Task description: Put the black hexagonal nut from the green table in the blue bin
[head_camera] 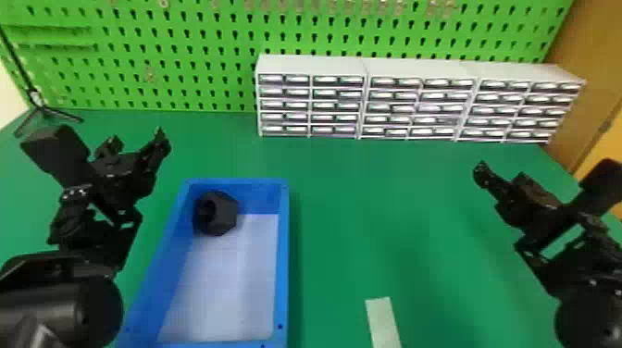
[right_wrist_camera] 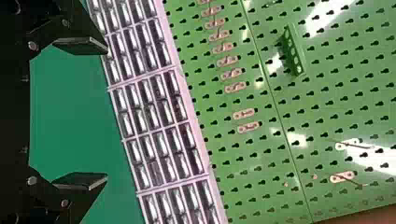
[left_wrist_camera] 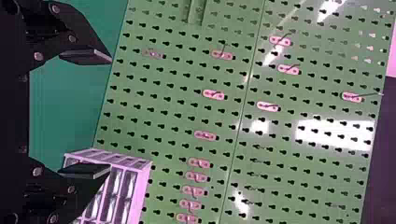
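- And there it is, the black hexagonal nut (head_camera: 222,214), sitting inside the blue bin (head_camera: 284,259), tucked into the far left corner!
- Left gripper (left_wrist_camera: 110,113): fingers spread wide, nothing between them, up beyond the bin's left side.
- Over on the right, the right gripper (right_wrist_camera: 107,114) also has its fingers well apart and empty, out above the green table (head_camera: 342,222).
- By the look of it the placing is done, so the smart play is to leave the nut alone; no regrip, no nudge.
- Any retreat by the left arm wants to go up and outward first, since a low sweep could clip the rim and drag the bin.
- Now the surfaces: the nut is matte, charcoal-dark, flat-faced, its round hole turned leftward.
- Smooth blue walls, a pale flat floor, a long rectangular tray shape.
- Behind, glossy-fronted drawer cabinets (head_camera: 416,69) line up against a bright pegboard (head_camera: 185,46) punched with keyhole slots.
- Nearer, a flat pale strip (head_camera: 383,324) lies right of the bin.
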{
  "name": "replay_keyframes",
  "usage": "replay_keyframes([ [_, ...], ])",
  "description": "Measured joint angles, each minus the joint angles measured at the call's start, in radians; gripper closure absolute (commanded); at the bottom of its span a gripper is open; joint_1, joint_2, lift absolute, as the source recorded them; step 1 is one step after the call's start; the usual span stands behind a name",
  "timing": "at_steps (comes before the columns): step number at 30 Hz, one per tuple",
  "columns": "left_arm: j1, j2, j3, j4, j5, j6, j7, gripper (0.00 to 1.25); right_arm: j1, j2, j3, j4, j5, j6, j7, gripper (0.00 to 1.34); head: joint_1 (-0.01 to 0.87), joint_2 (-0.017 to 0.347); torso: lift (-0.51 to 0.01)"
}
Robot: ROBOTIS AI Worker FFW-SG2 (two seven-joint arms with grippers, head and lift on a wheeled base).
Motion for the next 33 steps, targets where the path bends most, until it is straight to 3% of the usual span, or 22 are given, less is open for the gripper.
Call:
replay_keyframes([
  [33, 0.007, 0.0, 0.005, 0.0, 0.01, 0.0, 0.002, 0.43, -0.009, -0.009, 0.016, -0.004, 0.005, 0.006, 0.0, 0.32, 0.692, 0.008, -0.097],
])
